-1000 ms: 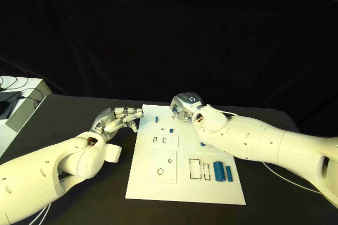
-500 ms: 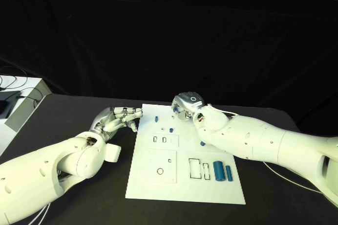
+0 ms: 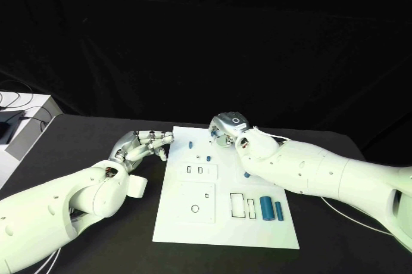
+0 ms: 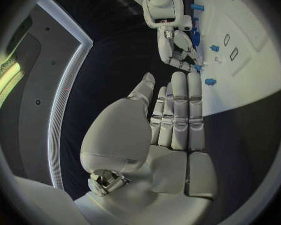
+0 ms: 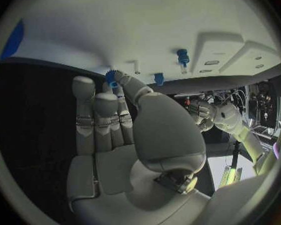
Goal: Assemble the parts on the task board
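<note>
White box (image 3: pixel 19 128) w/ black cables (left side of black table (image 3: pixel 77 137)), edge partly cut off.

The left hand (image 3: pixel 141 145) hovers palm-flat, its fingers (image 4: pixel 180 110) straight and held side by side, holding nothing. The right hand (image 3: pixel 227 128) reaches forward from a bent arm, and its thumb and fingertip (image 5: pixel 118 77) pinch a small blue part (image 5: pixel 110 78).

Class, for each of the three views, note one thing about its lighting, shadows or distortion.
Head view: bright task board against a dark surround. Left wrist view: fisheye circle, the board's edge bends. Right wrist view: raised blocks on the board cast soft shadows.
</note>
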Motion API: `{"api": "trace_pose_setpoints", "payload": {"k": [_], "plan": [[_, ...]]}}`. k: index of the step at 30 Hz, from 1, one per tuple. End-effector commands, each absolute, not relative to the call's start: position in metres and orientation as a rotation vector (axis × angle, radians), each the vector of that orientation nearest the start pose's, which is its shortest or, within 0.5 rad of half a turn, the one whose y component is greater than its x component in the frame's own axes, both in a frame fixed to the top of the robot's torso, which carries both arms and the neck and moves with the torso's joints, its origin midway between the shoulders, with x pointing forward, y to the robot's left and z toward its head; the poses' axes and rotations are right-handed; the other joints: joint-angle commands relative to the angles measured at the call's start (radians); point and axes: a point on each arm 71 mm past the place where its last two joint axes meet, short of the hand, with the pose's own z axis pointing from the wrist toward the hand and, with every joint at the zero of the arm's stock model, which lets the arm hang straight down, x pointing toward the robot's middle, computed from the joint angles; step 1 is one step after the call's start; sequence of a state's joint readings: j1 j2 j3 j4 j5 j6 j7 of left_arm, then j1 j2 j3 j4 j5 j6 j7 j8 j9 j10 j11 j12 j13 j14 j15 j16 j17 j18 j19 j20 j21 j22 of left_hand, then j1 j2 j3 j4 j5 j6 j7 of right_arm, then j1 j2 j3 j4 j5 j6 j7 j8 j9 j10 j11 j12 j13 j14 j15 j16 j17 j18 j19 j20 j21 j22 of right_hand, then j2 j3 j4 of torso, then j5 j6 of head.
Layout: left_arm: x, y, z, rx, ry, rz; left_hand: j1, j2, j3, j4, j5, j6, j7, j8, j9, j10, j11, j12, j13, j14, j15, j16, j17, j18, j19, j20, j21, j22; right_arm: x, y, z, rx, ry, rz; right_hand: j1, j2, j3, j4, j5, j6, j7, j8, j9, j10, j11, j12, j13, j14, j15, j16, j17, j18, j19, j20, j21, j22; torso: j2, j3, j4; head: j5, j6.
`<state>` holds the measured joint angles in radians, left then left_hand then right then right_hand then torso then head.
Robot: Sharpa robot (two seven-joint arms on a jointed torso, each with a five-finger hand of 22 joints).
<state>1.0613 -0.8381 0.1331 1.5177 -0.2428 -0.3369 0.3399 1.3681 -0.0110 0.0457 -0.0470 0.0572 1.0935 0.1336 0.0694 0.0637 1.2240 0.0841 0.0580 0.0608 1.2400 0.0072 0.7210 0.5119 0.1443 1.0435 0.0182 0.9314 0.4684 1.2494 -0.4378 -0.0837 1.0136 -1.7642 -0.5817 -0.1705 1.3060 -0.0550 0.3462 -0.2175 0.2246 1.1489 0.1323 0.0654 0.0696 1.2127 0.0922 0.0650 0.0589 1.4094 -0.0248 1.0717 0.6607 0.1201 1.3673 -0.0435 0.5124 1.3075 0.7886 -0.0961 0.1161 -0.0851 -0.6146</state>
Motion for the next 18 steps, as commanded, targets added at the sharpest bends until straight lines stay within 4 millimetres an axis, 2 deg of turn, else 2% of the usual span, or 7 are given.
{"api": "trace_pose_setpoints", "payload": {"k": [1, 4, 6, 8, 15, 18], "plan": [[0.488, 0.208, -0.180, -0.967, 1.416, -1.515, -0.007, 0.002, -0.001, -0.005, -0.003, -0.008, 0.002, -0.006, 0.001, -0.010, 0.001, 0.005, 0.001, -0.007, 0.003, 0.005, -0.001, 0.017, -0.008, -0.001, 0.003, -0.002, 0.567, -0.136, -0.176, -0.317, 1.292, 0.398, -0.023, -0.034, -0.018, 0.024, -0.035, -0.041, -0.005, -0.004, -0.003, -0.057, -0.004, -0.005, 0.001, -0.001, 0.012, -0.010, -0.007, 0.024, -0.004, 0.012, -0.050, 0.029, 0.001, -0.0006, 0.0011, 0.000, 0.001], [0.488, 0.209, -0.180, -0.967, 1.415, -1.514, -0.006, 0.001, -0.001, -0.006, -0.003, -0.010, 0.002, -0.006, 0.000, -0.012, 0.001, 0.005, 0.001, -0.007, 0.003, 0.005, -0.002, 0.017, -0.008, -0.001, 0.003, -0.002, 0.567, -0.136, -0.175, -0.315, 1.283, 0.402, -0.017, -0.057, -0.059, 0.047, -0.042, -0.077, -0.015, -0.003, -0.002, -0.114, 0.007, -0.004, 0.002, -0.003, 0.020, -0.027, -0.018, 0.038, -0.009, 0.023, -0.129, 0.002, 0.000, -0.0007, 0.0013, -0.001, 0.001], [0.488, 0.209, -0.180, -0.968, 1.415, -1.512, -0.006, 0.001, -0.001, -0.006, -0.003, -0.010, 0.002, -0.006, 0.000, -0.012, 0.001, 0.005, 0.001, -0.007, 0.003, 0.005, -0.002, 0.017, -0.008, -0.001, 0.003, -0.002, 0.567, -0.137, -0.175, -0.310, 1.278, 0.406, 0.023, -0.060, -0.123, 0.087, -0.040, -0.091, -0.020, -0.003, -0.001, -0.141, 0.013, -0.006, 0.001, 0.003, 0.024, -0.044, -0.031, 0.050, 0.004, 0.032, -0.195, -0.024, 0.000, -0.0010, 0.0010, 0.000, 0.000], [0.488, 0.210, -0.180, -0.968, 1.414, -1.511, -0.006, 0.001, -0.001, -0.006, -0.003, -0.010, 0.002, -0.006, 0.000, -0.012, 0.001, 0.005, 0.001, -0.007, 0.003, 0.005, -0.002, 0.017, -0.008, -0.001, 0.003, -0.002, 0.567, -0.138, -0.174, -0.304, 1.275, 0.410, 0.042, -0.067, -0.154, 0.118, -0.037, -0.094, -0.020, -0.004, -0.001, -0.153, 0.015, -0.004, 0.002, 0.004, 0.026, -0.049, -0.035, 0.053, 0.016, 0.034, -0.232, -0.033, 0.001, -0.0007, 0.0007, 0.000, 0.001], [0.488, 0.211, -0.180, -0.969, 1.413, -1.509, -0.005, 0.001, -0.002, -0.006, -0.003, -0.013, 0.003, -0.005, 0.001, -0.017, 0.003, 0.004, 0.001, -0.008, 0.004, 0.004, -0.003, 0.017, -0.008, 0.000, 0.004, -0.003, 0.563, -0.146, -0.173, -0.283, 1.263, 0.424, 0.067, -0.083, -0.174, 0.165, -0.029, -0.094, -0.021, -0.005, -0.001, -0.157, 0.016, -0.005, 0.002, 0.005, 0.026, -0.049, -0.034, 0.054, 0.040, 0.035, -0.290, -0.012, 0.002, 0.0002, 0.0000, 0.001, 0.002], [0.489, 0.212, -0.181, -0.970, 1.412, -1.506, -0.005, 0.001, -0.002, -0.006, -0.003, -0.013, 0.003, -0.005, 0.001, -0.017, 0.003, 0.004, 0.001, -0.008, 0.004, 0.004, -0.003, 0.017, -0.008, 0.000, 0.004, -0.003, 0.560, -0.153, -0.171, -0.266, 1.262, 0.436, 0.069, -0.077, -0.169, 0.164, -0.015, -0.087, -0.015, -0.004, -0.001, -0.144, 0.013, -0.005, 0.002, 0.006, 0.024, -0.047, -0.033, 0.052, 0.046, 0.033, -0.290, -0.001, 0.001, 0.0014, -0.0025, 0.001, 0.004]]}}
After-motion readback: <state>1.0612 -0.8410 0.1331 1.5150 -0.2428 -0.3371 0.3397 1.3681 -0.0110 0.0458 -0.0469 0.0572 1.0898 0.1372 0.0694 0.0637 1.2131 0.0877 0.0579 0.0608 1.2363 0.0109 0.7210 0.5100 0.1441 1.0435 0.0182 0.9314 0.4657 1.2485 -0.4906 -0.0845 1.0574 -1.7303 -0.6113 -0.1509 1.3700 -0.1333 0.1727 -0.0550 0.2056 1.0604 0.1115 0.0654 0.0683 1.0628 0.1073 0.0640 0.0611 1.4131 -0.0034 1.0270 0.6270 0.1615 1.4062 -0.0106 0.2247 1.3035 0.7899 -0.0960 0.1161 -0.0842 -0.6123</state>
